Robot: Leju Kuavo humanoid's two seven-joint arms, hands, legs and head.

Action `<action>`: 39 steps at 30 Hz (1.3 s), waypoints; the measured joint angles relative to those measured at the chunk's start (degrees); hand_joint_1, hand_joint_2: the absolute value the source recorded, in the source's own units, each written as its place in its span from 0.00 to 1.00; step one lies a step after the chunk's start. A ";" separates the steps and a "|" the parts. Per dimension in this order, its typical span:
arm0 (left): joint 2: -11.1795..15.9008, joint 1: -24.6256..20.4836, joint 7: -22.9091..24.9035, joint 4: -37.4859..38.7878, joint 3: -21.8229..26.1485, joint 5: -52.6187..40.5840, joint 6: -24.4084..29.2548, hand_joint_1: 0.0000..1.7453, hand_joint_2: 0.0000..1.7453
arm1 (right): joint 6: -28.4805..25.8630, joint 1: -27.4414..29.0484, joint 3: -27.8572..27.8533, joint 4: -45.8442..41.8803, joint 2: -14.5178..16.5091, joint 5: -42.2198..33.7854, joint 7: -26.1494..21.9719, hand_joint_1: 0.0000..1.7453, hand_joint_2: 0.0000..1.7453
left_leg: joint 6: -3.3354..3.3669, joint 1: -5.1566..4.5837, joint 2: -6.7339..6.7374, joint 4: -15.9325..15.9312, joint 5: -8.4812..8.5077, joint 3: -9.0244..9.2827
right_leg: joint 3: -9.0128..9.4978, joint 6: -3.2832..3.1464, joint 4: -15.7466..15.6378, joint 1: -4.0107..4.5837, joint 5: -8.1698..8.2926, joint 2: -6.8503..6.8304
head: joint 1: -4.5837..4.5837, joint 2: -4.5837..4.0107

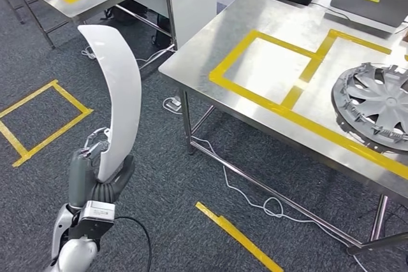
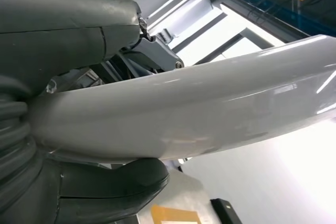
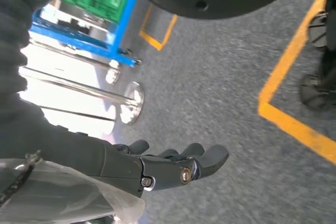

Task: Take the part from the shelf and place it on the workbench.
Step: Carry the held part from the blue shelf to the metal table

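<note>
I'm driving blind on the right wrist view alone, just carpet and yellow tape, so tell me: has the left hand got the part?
Observer: Yes, the left hand grips the curved white part by its lower end, held upright.
Operator: Is the workbench in front of us?
Observer: It is ahead and to the right, a steel workbench marked with yellow tape.
Operator: Anything already on it?
Observer: A grey wheel cover lies at its right end; the taped rectangle beside it is bare.

curved white part (image 1: 118,87), upright, gripped at base
</note>
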 joint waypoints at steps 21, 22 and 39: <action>-1.25 -3.69 0.34 2.96 -3.12 -1.63 -1.33 1.00 1.00 | 0.01 0.28 0.03 -0.02 -0.49 -0.21 -0.54 0.00 1.00 | -1.61 -0.23 -0.69 11.43 -0.85 -6.86 | 5.47 -2.06 -7.59 0.04 3.45 1.65 | -0.71 0.00; -1.24 -3.69 0.33 3.06 -3.29 -1.75 -1.40 1.00 1.00 | 0.02 0.22 0.03 -0.02 -0.46 -0.19 -0.61 0.00 1.00 | -1.03 -0.41 -1.30 8.22 1.22 -5.87 | 5.79 -1.87 -7.64 0.07 3.08 2.07 | -0.63 0.00; -1.26 -5.59 1.04 4.99 -5.51 -3.44 -2.56 1.00 1.00 | -0.05 -0.31 0.03 -0.01 -0.72 0.20 -0.91 0.00 1.00 | -0.97 -0.63 2.18 1.05 -1.96 1.23 | 0.76 0.79 -7.15 0.06 6.92 -3.25 | -0.29 0.00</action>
